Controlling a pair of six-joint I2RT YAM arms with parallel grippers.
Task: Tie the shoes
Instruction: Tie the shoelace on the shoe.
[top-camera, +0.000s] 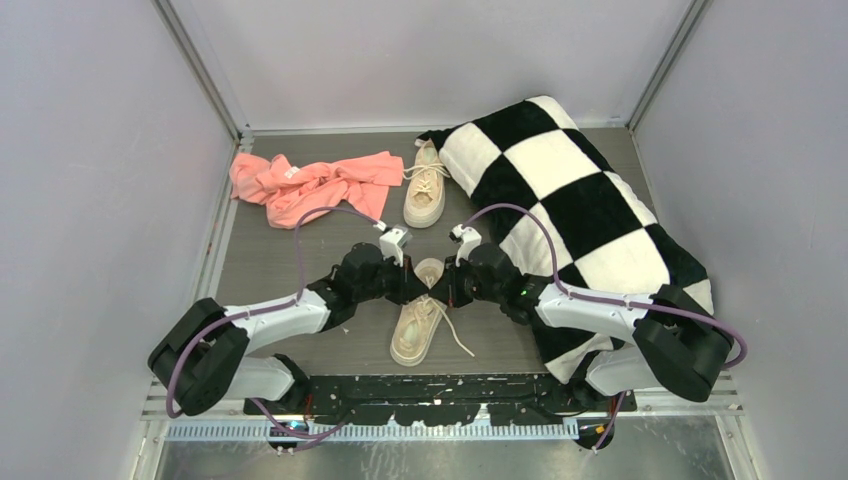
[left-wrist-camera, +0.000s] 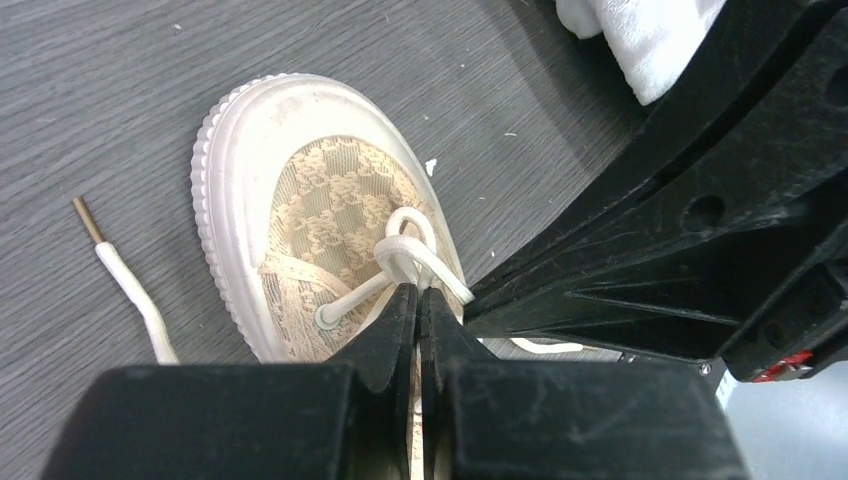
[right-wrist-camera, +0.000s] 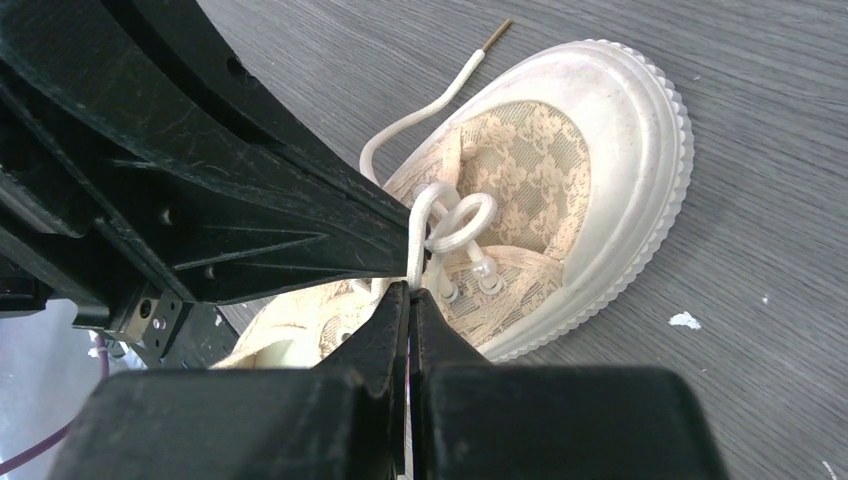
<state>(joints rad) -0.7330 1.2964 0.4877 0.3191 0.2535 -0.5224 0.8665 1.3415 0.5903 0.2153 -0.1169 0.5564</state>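
The left gripper (left-wrist-camera: 418, 296) and right gripper (right-wrist-camera: 410, 292), both pinched shut on the cream laces (right-wrist-camera: 440, 222), meet over the knot of a beige sneaker (top-camera: 413, 332) toward the table's (top-camera: 260, 270) near edge. The second sneaker (top-camera: 426, 190) lies by the far edge, between pink cloth (top-camera: 310, 185) and checkered pillow (top-camera: 570, 200).
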